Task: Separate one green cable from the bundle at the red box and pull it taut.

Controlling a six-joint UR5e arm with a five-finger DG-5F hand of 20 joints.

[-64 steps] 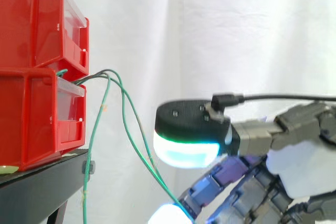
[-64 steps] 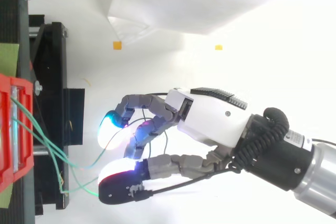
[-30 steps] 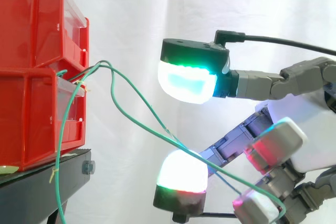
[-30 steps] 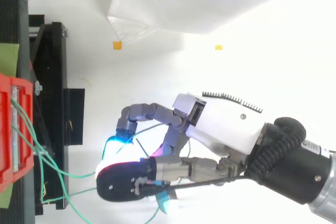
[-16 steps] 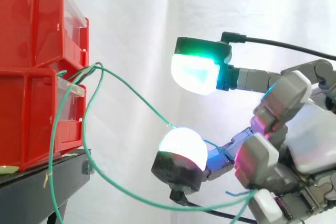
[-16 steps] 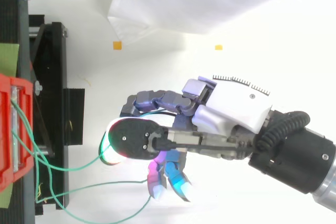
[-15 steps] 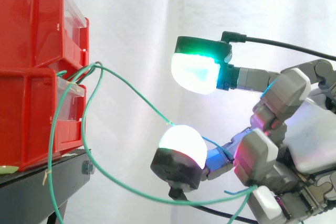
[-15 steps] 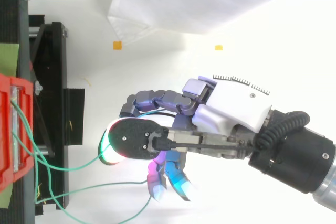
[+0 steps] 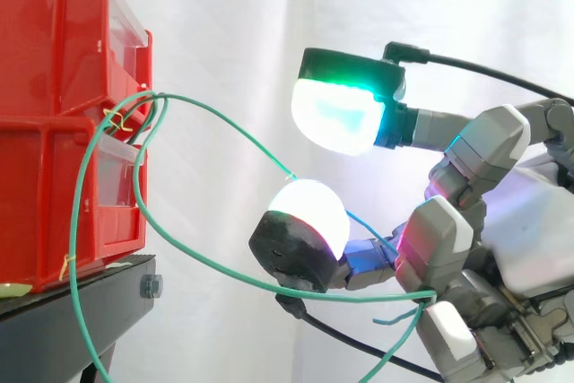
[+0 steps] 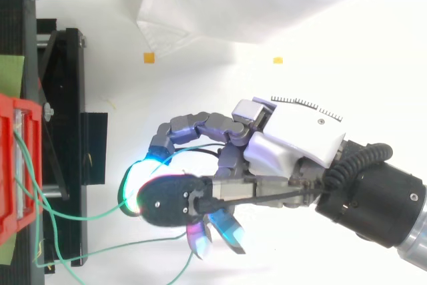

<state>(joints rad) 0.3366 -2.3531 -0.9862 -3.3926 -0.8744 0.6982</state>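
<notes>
The grey robot hand (image 9: pixel 453 244) with glowing fingertip pads (image 9: pixel 336 118) is clenching its fingers round a thin green cable (image 9: pixel 244 134), which is leaving the bundle of green cables (image 9: pixel 134 107) at the lip of the stacked red plastic bins (image 9: pixel 54 60) on the black stand (image 9: pixel 76 316); one strand is arcing down from the bins and passing behind the white-glowing pad; a lower one is sagging in a wide loop and ending among the curled lower fingers; whether these are one cable doubled back I cannot tell. Both strands are hanging slack, so the pull is, by my judgement, barely under way. To do it well, the hand should be drawing straight away from the bins, level with the bundle, slowly and with the grasp closed; it should be checking that the neighbouring loops beside the stand are not dragging along, and easing off as the sag disappears, lest the cable slip through the pads or tug the bins.
</notes>
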